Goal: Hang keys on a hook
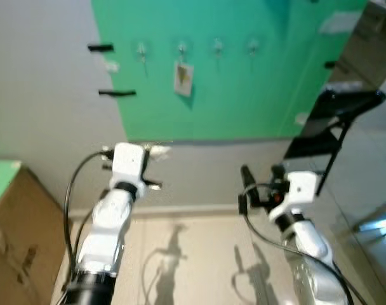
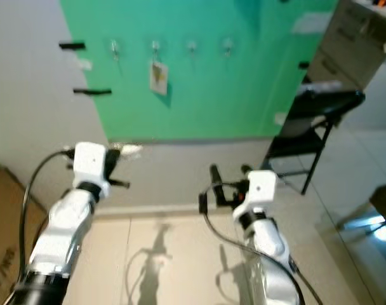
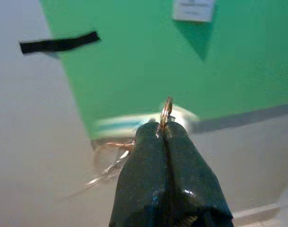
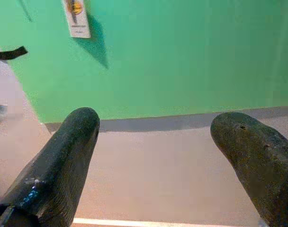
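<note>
Green wall panel (image 1: 244, 76) is the landmark, covering the upper wall ahead; grey wall (image 1: 40, 95) to its left and a grey band below it; beige floor (image 1: 193, 267) under that, with arm shadows on it; cardboard box (image 1: 15, 235) low and well left of the panel; black folding chair (image 1: 336, 121) at the panel's right edge; row of four small hooks (image 1: 217, 46) near the panel's top, hard to resolve; a white tag (image 1: 183, 79) hangs from the second hook from the left; two black strips (image 1: 117, 93) stick out on the grey wall just left of the panel; left arm (image 1: 110, 222) raised toward the panel's lower left corner; left gripper (image 3: 164, 135) has its fingers (image 3: 146, 151) pressed together, clamped on the keys (image 3: 166, 109); a gold key ring pokes out past the fingertips, thin wire loops and blurred key shapes dangle beside the fingers, all below the panel's bottom edge and well under the hooks; in the head view the keys show as a pale blur at the left wrist; right arm (image 1: 307, 241) raised below the panel's right half; right gripper (image 4: 158, 142) with fingers (image 4: 73, 142) wide apart, holding nothing, pointed at the grey band under the panel
</note>
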Controlling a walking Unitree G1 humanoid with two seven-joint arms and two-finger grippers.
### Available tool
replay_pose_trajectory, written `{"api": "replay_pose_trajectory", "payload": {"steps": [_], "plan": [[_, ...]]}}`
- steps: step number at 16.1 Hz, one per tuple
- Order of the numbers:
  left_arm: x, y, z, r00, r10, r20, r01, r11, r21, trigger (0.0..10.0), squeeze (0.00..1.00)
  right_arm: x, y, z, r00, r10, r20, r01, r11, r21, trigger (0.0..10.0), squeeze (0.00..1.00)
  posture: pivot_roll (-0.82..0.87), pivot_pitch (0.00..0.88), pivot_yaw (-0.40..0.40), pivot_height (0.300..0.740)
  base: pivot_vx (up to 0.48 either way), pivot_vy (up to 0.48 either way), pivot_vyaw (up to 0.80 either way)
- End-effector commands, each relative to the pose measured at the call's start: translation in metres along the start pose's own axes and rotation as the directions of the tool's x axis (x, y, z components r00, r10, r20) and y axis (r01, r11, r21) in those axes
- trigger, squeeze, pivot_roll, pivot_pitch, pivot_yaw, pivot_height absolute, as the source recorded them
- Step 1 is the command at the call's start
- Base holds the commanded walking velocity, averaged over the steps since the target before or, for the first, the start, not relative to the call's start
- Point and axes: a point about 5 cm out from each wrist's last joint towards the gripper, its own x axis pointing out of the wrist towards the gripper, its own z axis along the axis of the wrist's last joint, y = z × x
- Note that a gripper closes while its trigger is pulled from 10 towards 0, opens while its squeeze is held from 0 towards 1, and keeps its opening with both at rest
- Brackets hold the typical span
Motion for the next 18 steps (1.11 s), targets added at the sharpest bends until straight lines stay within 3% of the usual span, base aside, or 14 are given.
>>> {"api": "replay_pose_trajectory", "payload": {"steps": [1,8,10,12,16,18], "plan": [[0.008,-0.013,0.011,0.999,-0.036,0.016,0.036,0.999,0.023,10.0,0.0,0.003,-0.005,0.005,1.0,-0.014,0.0,0.014,1.0,0.002,10.0,0.0,-0.07,0.0,-0.004,0.74,0.48,0.0,0.0],[0.012,-0.015,0.016,0.998,-0.068,-0.009,0.068,0.996,0.061,10.0,0.0,0.01,0.005,0.002,0.999,0.019,-0.03,-0.018,1.0,0.012,10.0,0.0,-0.06,0.0,0.008,0.74,0.48,0.0,0.0],[0.017,-0.012,0.013,0.997,-0.034,-0.073,0.046,0.985,0.169,10.0,0.0,0.011,0.005,0.001,0.999,0.019,-0.037,-0.018,1.0,0.015,10.0,0.0,-0.05,0.0,0.015,0.74,0.0,0.0,0.0],[0.02,-0.008,0.021,0.994,-0.079,-0.078,0.088,0.988,0.124,10.0,0.0,0.01,0.005,-0.001,0.999,0.018,-0.048,-0.018,1.0,0.018,10.0,0.0,-0.05,0.0,0.018,0.74,0.0,0.0,0.0],[0.031,0.015,0.05,0.975,-0.208,-0.076,0.215,0.972,0.099,10.0,0.0,0.01,0.008,-0.006,0.997,0.032,-0.069,-0.03,0.999,0.025,10.0,0.0,-0.04,0.0,0.017,0.74,0.0,0.0,0.0],[0.042,0.031,0.084,0.957,-0.285,-0.047,0.288,0.954,0.078,10.0,0.0,0.011,0.008,-0.007,0.996,0.042,-0.077,-0.04,0.999,0.027,10.0,0.0,-0.04,0.0,0.019,0.74,0.0,0.0,0.0]]}}
